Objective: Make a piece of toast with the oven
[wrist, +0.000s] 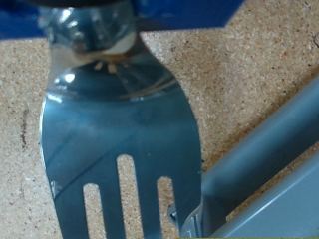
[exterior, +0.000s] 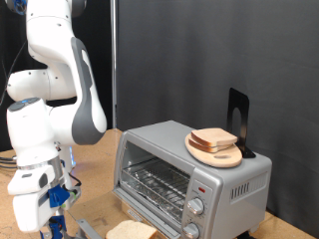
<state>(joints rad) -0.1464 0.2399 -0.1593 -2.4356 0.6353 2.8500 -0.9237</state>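
Gripper (exterior: 55,204) low at exterior view's bottom left, gripping slotted metal spatula (wrist: 120,139) over cork-textured surface (wrist: 249,60). Pale bread slice (exterior: 132,231) lies before boxy silver oven (exterior: 189,169). Judged: scooping step; needs blade slid flat under slice.

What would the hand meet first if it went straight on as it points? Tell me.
The spatula blade fills the line just ahead of the hand. Beyond it lies the table, which the blade would probably touch first. Depth is unclear.
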